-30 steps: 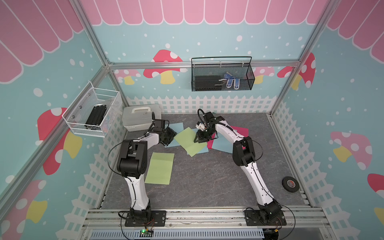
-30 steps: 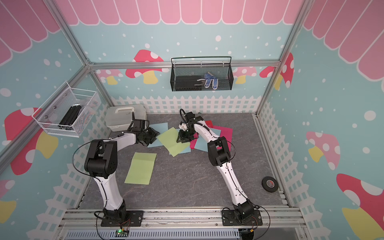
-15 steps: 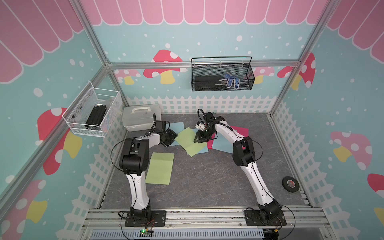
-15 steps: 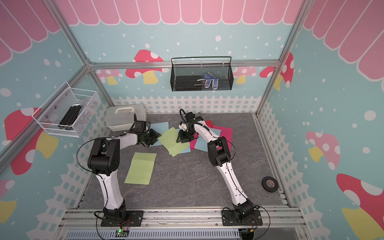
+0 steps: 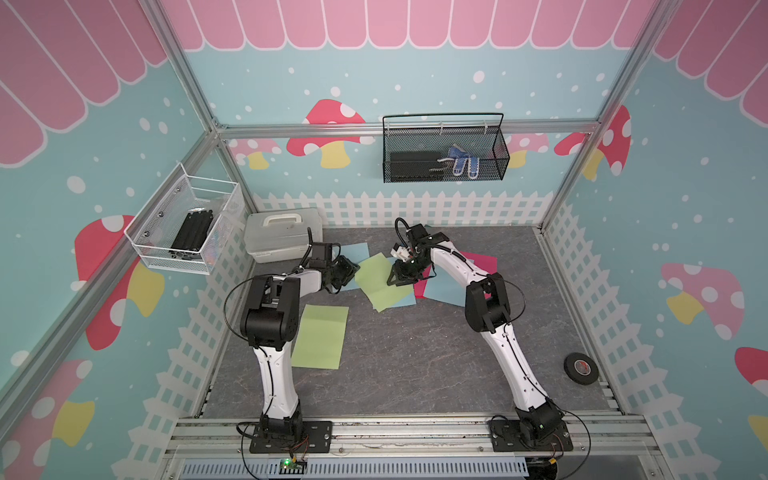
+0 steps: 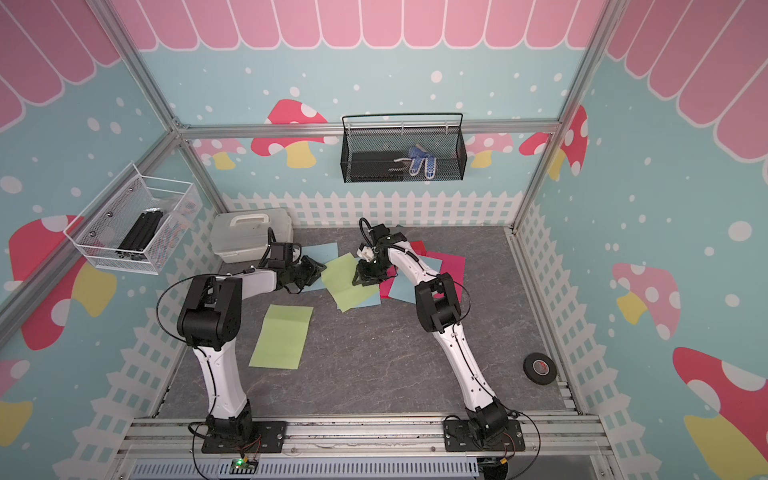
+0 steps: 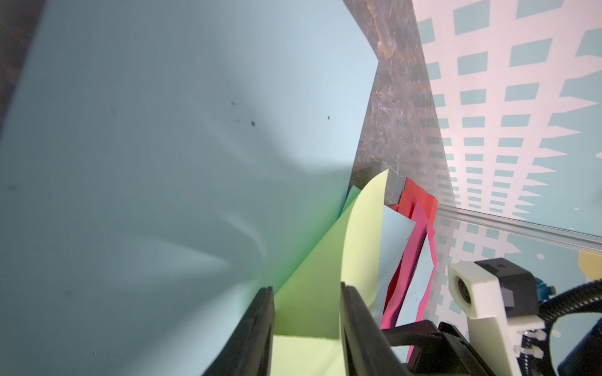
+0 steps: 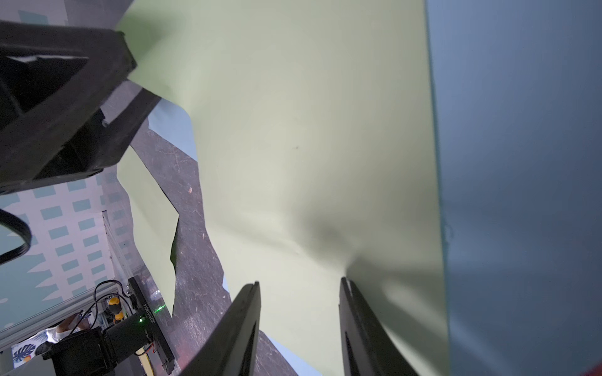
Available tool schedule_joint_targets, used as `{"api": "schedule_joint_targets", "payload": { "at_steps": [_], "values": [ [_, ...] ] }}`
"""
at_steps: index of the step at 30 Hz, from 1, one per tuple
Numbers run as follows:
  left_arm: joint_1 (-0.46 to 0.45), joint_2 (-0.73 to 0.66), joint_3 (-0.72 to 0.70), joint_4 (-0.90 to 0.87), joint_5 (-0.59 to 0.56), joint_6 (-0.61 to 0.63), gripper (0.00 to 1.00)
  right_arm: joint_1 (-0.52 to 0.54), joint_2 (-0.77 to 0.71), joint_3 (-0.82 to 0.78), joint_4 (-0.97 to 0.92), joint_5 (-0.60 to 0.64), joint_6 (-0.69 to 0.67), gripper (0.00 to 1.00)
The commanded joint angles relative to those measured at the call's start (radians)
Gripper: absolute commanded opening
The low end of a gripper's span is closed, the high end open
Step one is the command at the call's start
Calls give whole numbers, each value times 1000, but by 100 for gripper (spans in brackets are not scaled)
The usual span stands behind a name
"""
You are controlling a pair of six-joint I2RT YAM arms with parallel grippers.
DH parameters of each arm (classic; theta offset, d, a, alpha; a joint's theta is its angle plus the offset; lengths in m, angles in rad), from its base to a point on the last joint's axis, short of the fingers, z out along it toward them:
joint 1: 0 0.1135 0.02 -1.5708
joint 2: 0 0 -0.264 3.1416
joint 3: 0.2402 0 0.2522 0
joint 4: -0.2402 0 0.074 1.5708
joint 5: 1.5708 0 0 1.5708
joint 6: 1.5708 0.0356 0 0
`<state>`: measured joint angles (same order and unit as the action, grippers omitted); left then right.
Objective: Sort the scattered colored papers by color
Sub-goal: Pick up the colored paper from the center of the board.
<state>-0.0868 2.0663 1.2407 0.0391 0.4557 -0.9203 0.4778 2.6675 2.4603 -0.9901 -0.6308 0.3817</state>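
Observation:
Colored papers lie overlapped at the back of the grey floor. A light green paper [image 5: 380, 286] lies over a light blue one [image 5: 354, 252]. To its right are a red sheet [image 5: 420, 287], another light blue sheet [image 5: 446, 289] and a magenta-pink sheet [image 5: 482, 262]. A second green sheet [image 5: 320, 336] lies alone near the left arm. My left gripper [image 5: 347, 270] is at the green paper's left corner; in the left wrist view its jaws [image 7: 306, 293] stand apart with the lifted green edge [image 7: 325, 260] between them. My right gripper [image 5: 399, 278] is partly open, its fingertips pressing down on the same green paper [image 8: 309, 130].
A white lidded box [image 5: 282, 235] stands at the back left, close behind the left gripper. A black tape roll [image 5: 580, 368] lies at the right wall. A black wire basket [image 5: 444, 153] and a white one [image 5: 187, 228] hang on the walls.
My left gripper has slid right to the corner of the green paper, and its jaws have narrowed. The right arm has not moved.

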Motion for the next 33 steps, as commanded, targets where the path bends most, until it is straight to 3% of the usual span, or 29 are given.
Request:
{"api": "schedule_joint_targets", "payload": {
  "at_steps": [1, 5, 10, 13, 25, 33],
  "values": [
    [-10, 10, -18, 52, 34, -2, 36, 2, 43, -20, -12, -12, -14, 43],
    [-11, 29, 0, 34, 46, 15, 36, 2, 41, -20, -12, -17, -15, 43],
    [-13, -36, -18, -8, -57, 77, 38, 2, 41, -22, -12, -18, -18, 43],
    [-12, -22, 34, -92, -63, 124, 38, 2, 44, -22, -9, -25, -16, 43],
    [-25, -20, 23, -111, -50, 148, 37, 2, 50, -22, -4, -41, -15, 43],
    [-21, -36, 20, -148, -134, 183, 38, 2, 40, -29, -2, -43, -20, 43]
  ]
}}
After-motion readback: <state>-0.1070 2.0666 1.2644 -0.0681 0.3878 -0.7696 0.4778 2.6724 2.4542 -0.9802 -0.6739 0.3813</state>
